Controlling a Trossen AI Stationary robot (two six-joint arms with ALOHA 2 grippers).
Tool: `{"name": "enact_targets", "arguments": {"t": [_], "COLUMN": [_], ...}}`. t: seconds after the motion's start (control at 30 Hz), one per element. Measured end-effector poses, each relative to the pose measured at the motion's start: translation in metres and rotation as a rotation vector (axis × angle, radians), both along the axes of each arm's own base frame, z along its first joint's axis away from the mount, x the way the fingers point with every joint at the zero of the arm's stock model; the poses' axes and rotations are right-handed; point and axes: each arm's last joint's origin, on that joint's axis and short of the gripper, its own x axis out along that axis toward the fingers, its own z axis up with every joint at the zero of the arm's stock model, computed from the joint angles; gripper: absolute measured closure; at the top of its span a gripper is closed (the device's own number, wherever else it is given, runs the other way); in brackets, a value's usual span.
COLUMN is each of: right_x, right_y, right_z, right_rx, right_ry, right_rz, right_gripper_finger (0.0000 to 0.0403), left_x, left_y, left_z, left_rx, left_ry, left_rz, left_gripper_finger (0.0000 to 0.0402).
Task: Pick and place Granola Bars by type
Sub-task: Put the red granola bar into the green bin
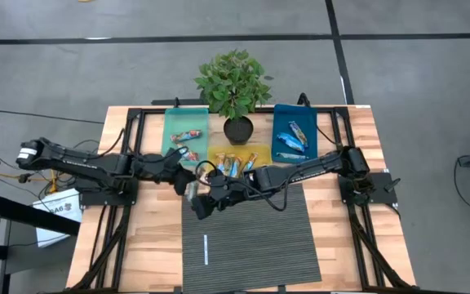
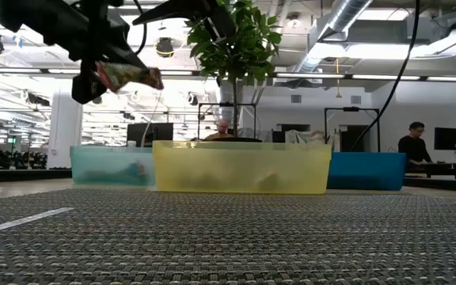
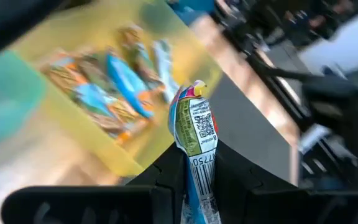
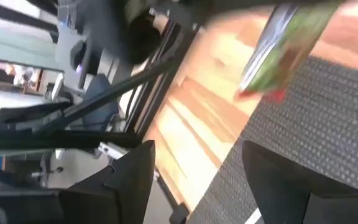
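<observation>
Carry step in hand: the left end effector (image 3: 197, 186) pinches a green-orange granola bar (image 3: 194, 127) aloft just beside the yellow bin (image 1: 233, 160), the right end effector (image 4: 194, 174) spread beside it; next, I judge, release into the matching bin.

Two dark jointed arms (image 1: 80, 161) (black cables trailing), matte black end effector fingers (image 4: 129, 180).

potted plant (image 1: 233, 86) behind three bins — white stick (image 1: 206, 249) on grey mat (image 1: 259, 237).
</observation>
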Motion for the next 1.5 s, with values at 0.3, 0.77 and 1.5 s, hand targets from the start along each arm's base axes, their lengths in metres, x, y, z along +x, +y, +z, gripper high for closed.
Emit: {"name": "enact_targets", "arguments": {"t": [0.3, 0.77, 1.5], "right_x": [-0.005, -0.011, -0.013], "right_y": [0.008, 0.016, 0.016], "right_z": [-0.004, -0.008, -0.01], "right_rx": [0.019, 0.022, -0.011], "right_ry": [0.056, 0.121, 0.136], "right_rz": [0.028, 0.085, 0.117], "right_gripper_finger": [0.0184, 0.0197, 0.0225], "left_x": [-0.017, -0.05, -0.031], "left_y": [0.032, 0.07, 0.088], "left_z": [0.003, 0.006, -0.024], "left_rx": [0.132, 0.539, 1.081], "left_ry": [0.054, 0.282, 0.737], "left_rz": [0.238, 0.215, -0.277], "left_gripper_finger": [0.0345, 0.0345, 0.0345]}}
